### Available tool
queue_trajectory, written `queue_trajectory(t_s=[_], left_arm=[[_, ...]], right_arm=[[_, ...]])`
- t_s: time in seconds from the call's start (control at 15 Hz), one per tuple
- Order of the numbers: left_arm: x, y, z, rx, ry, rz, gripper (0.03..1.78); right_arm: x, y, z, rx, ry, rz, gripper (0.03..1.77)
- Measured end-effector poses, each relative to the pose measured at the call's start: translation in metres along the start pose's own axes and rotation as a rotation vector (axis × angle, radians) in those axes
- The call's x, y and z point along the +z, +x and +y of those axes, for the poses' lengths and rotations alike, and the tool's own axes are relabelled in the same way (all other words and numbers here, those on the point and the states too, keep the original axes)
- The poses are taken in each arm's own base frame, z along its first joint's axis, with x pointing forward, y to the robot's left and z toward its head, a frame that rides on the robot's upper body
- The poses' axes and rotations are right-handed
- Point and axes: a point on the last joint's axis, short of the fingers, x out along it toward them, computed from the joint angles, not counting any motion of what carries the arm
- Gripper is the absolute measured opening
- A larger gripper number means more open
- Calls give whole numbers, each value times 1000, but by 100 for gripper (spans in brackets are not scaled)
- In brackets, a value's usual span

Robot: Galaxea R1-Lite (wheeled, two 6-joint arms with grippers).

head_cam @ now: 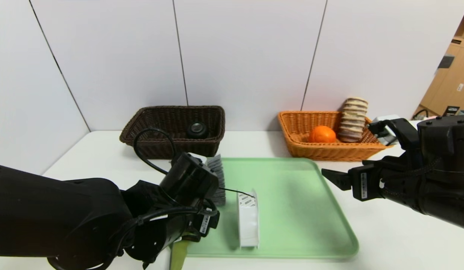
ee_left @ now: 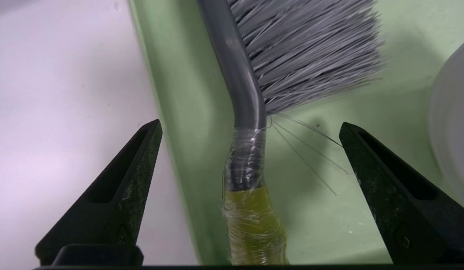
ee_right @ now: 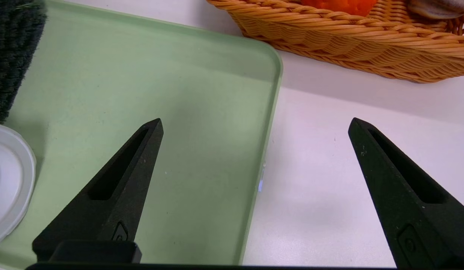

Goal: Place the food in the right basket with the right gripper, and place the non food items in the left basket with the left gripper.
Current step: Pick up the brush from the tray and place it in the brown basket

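Note:
A brush with grey bristles [head_cam: 217, 180] and a green handle [ee_left: 250, 225] lies along the left side of the green tray [head_cam: 299, 210]. My left gripper [ee_left: 250, 123] hangs open over its taped neck, one finger on each side and apart from it. A white spool [head_cam: 248, 221] stands on edge in the tray beside the brush. A black-rimmed cup [head_cam: 196, 130] lies in the dark brown left basket [head_cam: 172, 108]. The orange fruit [head_cam: 322, 134] and the striped roll [head_cam: 352, 120] sit in the orange-tan right basket [head_cam: 322, 153]. My right gripper [ee_right: 256, 120] is open and empty above the tray's right edge.
Both baskets stand at the back of the white table [head_cam: 386, 232], against grey wall panels. A white device [head_cam: 384, 123] sits behind the right arm. Wooden shelving [head_cam: 453, 75] is at the far right. My left arm covers the table's near left corner.

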Motion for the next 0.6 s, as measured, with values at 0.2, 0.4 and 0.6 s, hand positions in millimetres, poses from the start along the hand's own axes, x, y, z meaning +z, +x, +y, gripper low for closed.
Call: queue_trajectory(t_s=[0.2,0.4,0.6], left_arm=[[-5,6,-1,7,20,25,168],[3,9,-5,-11,64,31,169],[17,11,-10,-18,77,41,169]], right_arm=[[-2,0,0,1,-3,6,170],[-3,-1,1,5,-6,8,170],[-4,-1,1,4,-2,4,170]])
